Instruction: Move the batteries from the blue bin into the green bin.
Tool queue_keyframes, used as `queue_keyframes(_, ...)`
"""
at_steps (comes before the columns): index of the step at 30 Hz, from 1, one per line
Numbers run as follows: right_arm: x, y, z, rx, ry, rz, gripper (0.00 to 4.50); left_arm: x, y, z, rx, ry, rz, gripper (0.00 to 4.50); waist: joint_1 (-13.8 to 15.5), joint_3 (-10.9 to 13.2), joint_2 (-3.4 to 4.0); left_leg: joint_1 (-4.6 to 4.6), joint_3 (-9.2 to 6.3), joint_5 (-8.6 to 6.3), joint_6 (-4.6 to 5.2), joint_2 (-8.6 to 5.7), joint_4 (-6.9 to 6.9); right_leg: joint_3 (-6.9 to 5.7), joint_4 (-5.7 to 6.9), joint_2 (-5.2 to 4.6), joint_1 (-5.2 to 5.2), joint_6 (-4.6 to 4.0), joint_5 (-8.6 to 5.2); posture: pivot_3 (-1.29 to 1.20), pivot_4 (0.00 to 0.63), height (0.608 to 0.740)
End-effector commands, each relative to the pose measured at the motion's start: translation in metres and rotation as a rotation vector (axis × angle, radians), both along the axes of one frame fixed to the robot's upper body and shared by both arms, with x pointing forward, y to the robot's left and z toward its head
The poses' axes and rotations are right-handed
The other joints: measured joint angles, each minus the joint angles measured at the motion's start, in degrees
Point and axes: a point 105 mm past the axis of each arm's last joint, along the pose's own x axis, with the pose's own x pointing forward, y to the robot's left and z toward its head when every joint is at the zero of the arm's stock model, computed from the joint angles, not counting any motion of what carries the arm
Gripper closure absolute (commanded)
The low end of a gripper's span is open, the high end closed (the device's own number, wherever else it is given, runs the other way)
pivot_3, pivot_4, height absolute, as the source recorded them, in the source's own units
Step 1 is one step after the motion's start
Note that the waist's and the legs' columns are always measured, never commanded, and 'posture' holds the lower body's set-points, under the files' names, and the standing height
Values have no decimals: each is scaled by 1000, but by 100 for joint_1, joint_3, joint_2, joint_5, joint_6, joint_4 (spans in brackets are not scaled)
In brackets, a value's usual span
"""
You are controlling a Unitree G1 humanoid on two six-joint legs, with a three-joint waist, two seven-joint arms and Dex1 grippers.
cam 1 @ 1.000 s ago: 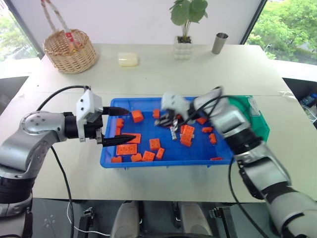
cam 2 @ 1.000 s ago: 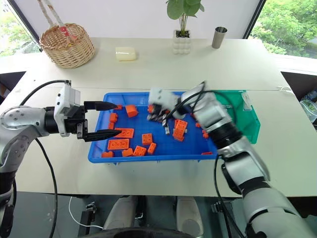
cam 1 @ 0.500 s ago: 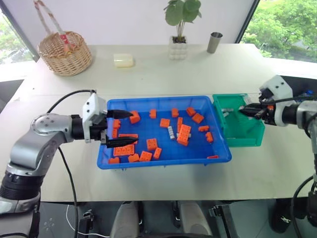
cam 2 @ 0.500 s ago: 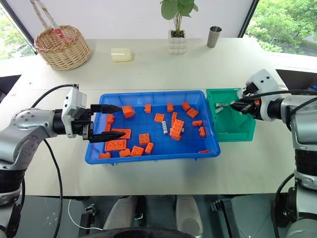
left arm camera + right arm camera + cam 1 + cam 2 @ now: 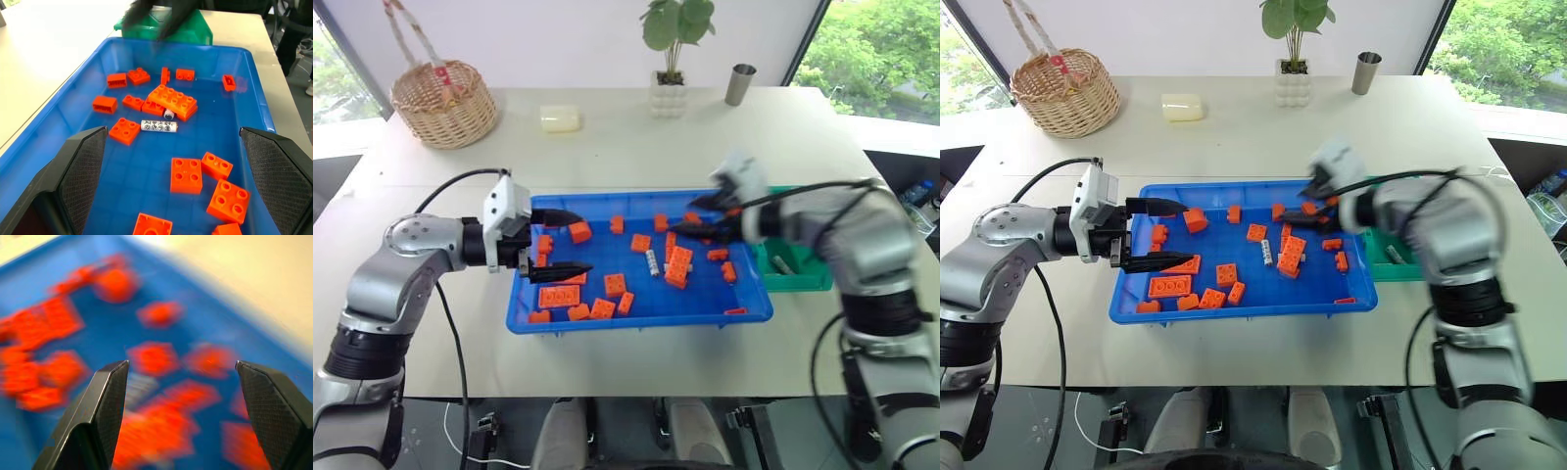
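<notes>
A battery (image 5: pixel 159 126), judged small, rigid, smooth and prone to rolling, is seen lying among orange bricks (image 5: pixel 678 264) mid blue bin (image 5: pixel 636 318), best pinched across its middle by the empty right pincer (image 5: pixel 1304 208), apparently spread like the left pincer (image 5: pixel 558 242).

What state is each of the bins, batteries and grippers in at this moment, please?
blue bin: holds scattered orange bricks and two batteries.
blue bin's batteries: lying flat on its floor, ungripped.
green bin: several batteries lie inside.
left gripper: open, empty, over the blue bin.
right gripper: open, empty, over the blue bin.
</notes>
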Motion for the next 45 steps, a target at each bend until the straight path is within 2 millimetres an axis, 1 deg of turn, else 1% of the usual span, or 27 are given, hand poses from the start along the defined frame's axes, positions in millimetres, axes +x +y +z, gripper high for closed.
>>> queue_keyframes(1, -3, 11, -2, -21, -11, 18, 929, -2, 1, 9, -2, -39, 16, 0, 47, 0, -1, -4, -3, 0, 0, -1, 3, -4, -1, -4, 0, 1, 0, 0, 150, 736)
queue_keyframes(3, -4, 14, -13, -52, 3, 33, 929, -5, 0, 11, -7, -39, 22, 0, 52, -2, -4, -15, -6, 0, 0, -2, 9, -8, -5, -15, 1, -1, 0, 0, 150, 736)
queue_keyframes(5, -1, 12, -22, -105, -11, 33, 929, -8, 0, 11, -12, -36, 28, 0, 30, -2, -5, -20, -5, -1, 3, -4, 12, -7, -14, -20, 3, -1, 0, 0, 150, 736)
queue_keyframes(9, 6, 6, -32, -157, -23, 8, 929, -10, 2, 11, -9, -32, 42, 0, 10, -2, -5, -19, -4, -2, 4, -7, 12, -7, -16, -14, 1, -1, 0, 0, 150, 736)
queue_keyframes(13, 3, 4, -45, -210, -14, 21, 929, -11, 4, 12, -7, -30, 54, 0, 7, -2, -5, -16, -7, -2, 4, -2, 9, -10, -5, -2, -3, 0, 0, 0, 150, 736)
queue_keyframes(20, -4, 14, -59, -247, -7, 85, 929, -11, 3, 14, -14, -36, 56, 0, 8, -3, -6, -13, -7, -2, 4, -2, 8, -10, -6, -3, -1, -1, -1, 0, 150, 736)
queue_keyframes(24, 0, 15, -62, -262, -21, 90, 929, -8, 3, 16, -16, -43, 58, 0, 11, -3, -7, -11, -7, -2, 4, -3, 9, -10, -6, -3, 0, -1, -1, 0, 150, 736)
queue_keyframes(25, 1, 15, -61, -261, -27, 89, 1446, -8, 3, 16, -17, -44, 58, 0, 10, -3, -7, -11, -7, -2, 3, -3, 9, -10, -6, -3, 1, -1, -1, 0, 150, 736)
queue_keyframes(26, 2, 15, -60, -259, -32, 88, 1773, -8, 3, 16, -17, -45, 58, 0, 10, -3, -7, -11, -6, -2, 3, -3, 9, -10, -6, -3, 1, -1, -1, 0, 150, 736)
queue_keyframes(28, 2, 15, -55, -247, -43, 90, 2685, -7, 3, 16, -19, -47, 57, 0, 10, -3, -7, -10, -6, -2, 3, -3, 9, -10, -6, -3, 1, -2, -1, 0, 150, 736)
queue_keyframes(29, 2, 15, -52, -236, -45, 89, 3284, -7, 3, 16, -20, -48, 56, 0, 10, -3, -7, -10, -6, -2, 3, -3, 9, -10, -6, -3, 1, -1, -1, 0, 150, 736)
queue_keyframes(31, 0, 16, -39, -195, -58, 90, 4296, -8, 2, 15, -19, -48, 53, 0, 11, -3, -7, -10, -6, -2, 3, -3, 9, -10, -6, -3, 1, -1, -1, 0, 150, 736)
queue_keyframes(32, -1, 15, -28, -161, -60, 82, 4470, -8, 2, 15, -18, -48, 50, 0, 12, -3, -7, -10, -7, -2, 3, -3, 9, -10, -5, -3, 1, 0, 0, 0, 150, 736)
queue_keyframes(33, -1, 13, -16, -125, -68, 71, 4470, -8, 2, 14, -17, -48, 48, 0, 13, -3, -7, -11, -7, -2, 3, -3, 9, -10, -5, -3, 1, 0, 0, 0, 150, 736)
queue_keyframes(35, 3, 0, 13, -53, -83, 11, 4470, -7, 1, 14, -18, -47, 46, 0, 18, -2, -6, -12, -7, -2, 3, -2, 9, -10, -5, -3, 0, 1, 0, 0, 150, 736)
queue_keyframes(37, 8, -25, 37, -14, -111, -77, 4470, -7, 2, 14, -19, -46, 44, 0, 29, -2, -6, -12, -7, -2, 3, -2, 9, -10, -6, -5, 0, 2, 1, 0, 150, 736)
queue_keyframes(39, 10, -57, 51, -21, -131, -171, 4470, -7, 2, 13, -18, -44, 41, 0, 62, -3, -8, -12, -7, -2, 3, -3, 9, -11, -8, -9, 2, -4, -2, 0, 150, 736)
queue_keyframes(40, 9, -71, 54, -34, -134, -210, 4470, -7, 1, 12, -18, -43, 40, 0, 76, -4, -9, -12, -6, -2, 3, -4, 9, -13, -11, -10, 5, -9, -5, 0, 150, 736)
queue_keyframes(42, 6, -107, 54, -97, -140, -306, 4470, -6, 1, 11, -17, -40, 36, 0, 93, -4, -10, -14, -4, -3, 5, -4, 5, -14, -24, -12, 6, -11, -6, 0, 150, 736)
queue_keyframes(44, 1, -136, 51, -152, -138, -379, 4470, -5, 0, 10, -17, -38, 31, 0, 103, -4, -10, -15, 0, -4, 7, -4, 3, -13, -32, -12, 6, -11, -6, 0, 150, 736)
queue_keyframes(45, -1, -146, 49, -165, -133, -408, 4470, -5, 0, 10, -17, -38, 28, 0, 105, -3, -11, -15, 2, -4, 7, -4, 2, -13, -35, -12, 6, -11, -6, 0, 150, 736)
